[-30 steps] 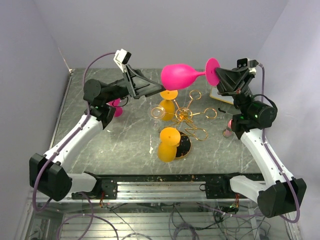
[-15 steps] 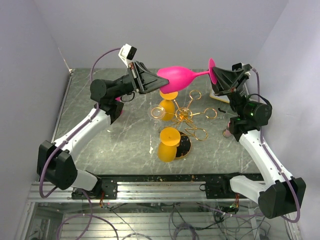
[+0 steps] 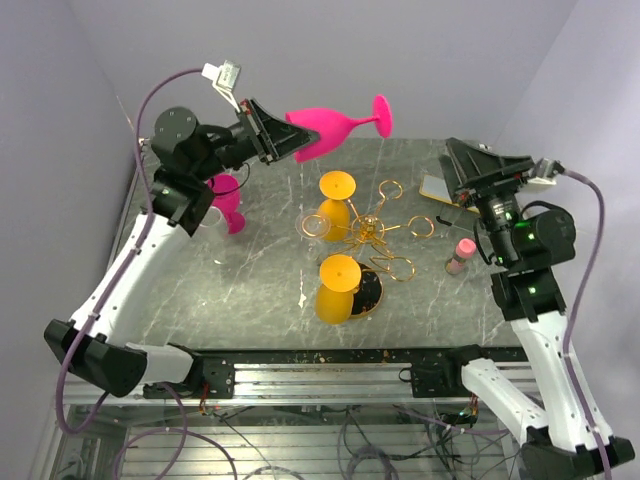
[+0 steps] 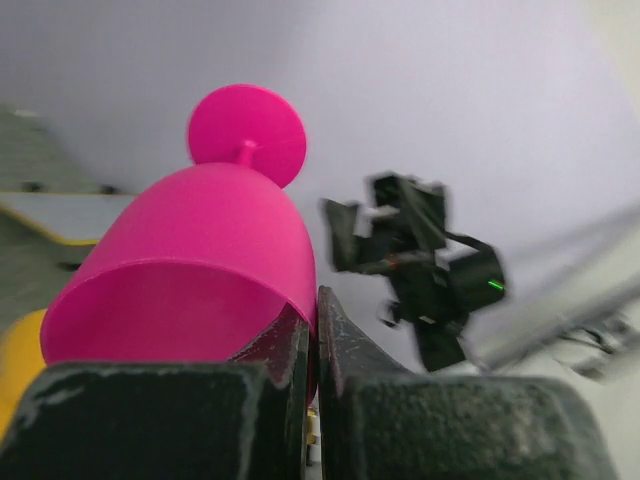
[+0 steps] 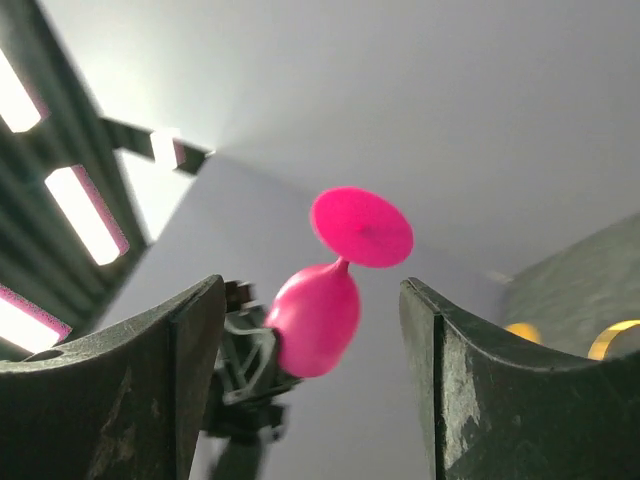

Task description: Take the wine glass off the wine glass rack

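Observation:
A pink wine glass (image 3: 335,123) hangs on its side high above the table, foot towards the right. My left gripper (image 3: 288,147) is shut on the rim of its bowl; in the left wrist view the fingers (image 4: 345,350) pinch the bowl wall of the glass (image 4: 200,250). My right gripper (image 3: 452,165) is open and apart from the glass, off to its right. In the right wrist view the glass (image 5: 318,315) shows far off between the spread fingers (image 5: 450,370). The gold wire wine glass rack (image 3: 372,232) stands mid-table below.
Two orange glasses (image 3: 334,208) (image 3: 335,290) hang upside down on the rack. Another pink glass (image 3: 228,205) stands on the table behind the left arm. A small pink bottle (image 3: 460,255) and a flat yellow-edged card (image 3: 438,190) lie near the right arm.
The right gripper opened, let go of the glass's foot and drew back to the right. The left gripper shut on the bowl rim and carried the glass to the left.

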Robot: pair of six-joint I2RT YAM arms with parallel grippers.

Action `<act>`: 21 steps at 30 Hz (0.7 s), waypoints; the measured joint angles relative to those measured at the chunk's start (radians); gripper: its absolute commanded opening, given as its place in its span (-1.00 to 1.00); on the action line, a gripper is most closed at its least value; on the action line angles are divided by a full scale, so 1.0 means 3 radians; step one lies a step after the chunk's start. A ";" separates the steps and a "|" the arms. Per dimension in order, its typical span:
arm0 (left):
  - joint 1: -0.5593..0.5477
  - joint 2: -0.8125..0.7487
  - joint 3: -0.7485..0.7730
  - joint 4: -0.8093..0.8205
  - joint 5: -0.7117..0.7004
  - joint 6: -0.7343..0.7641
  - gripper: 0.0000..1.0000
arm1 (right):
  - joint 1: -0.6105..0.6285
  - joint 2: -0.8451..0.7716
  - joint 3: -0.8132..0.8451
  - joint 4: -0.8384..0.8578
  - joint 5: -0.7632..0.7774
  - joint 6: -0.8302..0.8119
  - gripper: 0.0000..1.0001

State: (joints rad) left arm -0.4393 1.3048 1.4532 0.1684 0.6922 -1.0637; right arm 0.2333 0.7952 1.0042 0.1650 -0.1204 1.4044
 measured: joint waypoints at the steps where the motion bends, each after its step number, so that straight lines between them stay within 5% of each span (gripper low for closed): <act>1: 0.0003 0.0004 0.0048 -0.0112 -0.0047 0.0099 -0.86 | 0.0000 -0.0065 0.0018 -0.0164 0.0135 -0.0160 0.40; 9: 0.0013 0.0546 0.1353 -0.2564 -0.1373 0.1455 -0.86 | 0.0000 -0.0207 0.0338 -0.1204 0.0833 -0.1334 0.40; 21: -0.0009 0.2228 0.2153 -0.4276 -0.2448 0.2553 -0.86 | 0.0000 -0.0020 0.0730 -0.1906 0.0968 -0.2284 0.40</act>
State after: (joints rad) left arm -0.4419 1.9732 2.0991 -1.1145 -0.0422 -0.2977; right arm 0.2333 0.7891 1.2232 -0.4068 0.1699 0.7193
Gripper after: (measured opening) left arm 0.085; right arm 0.701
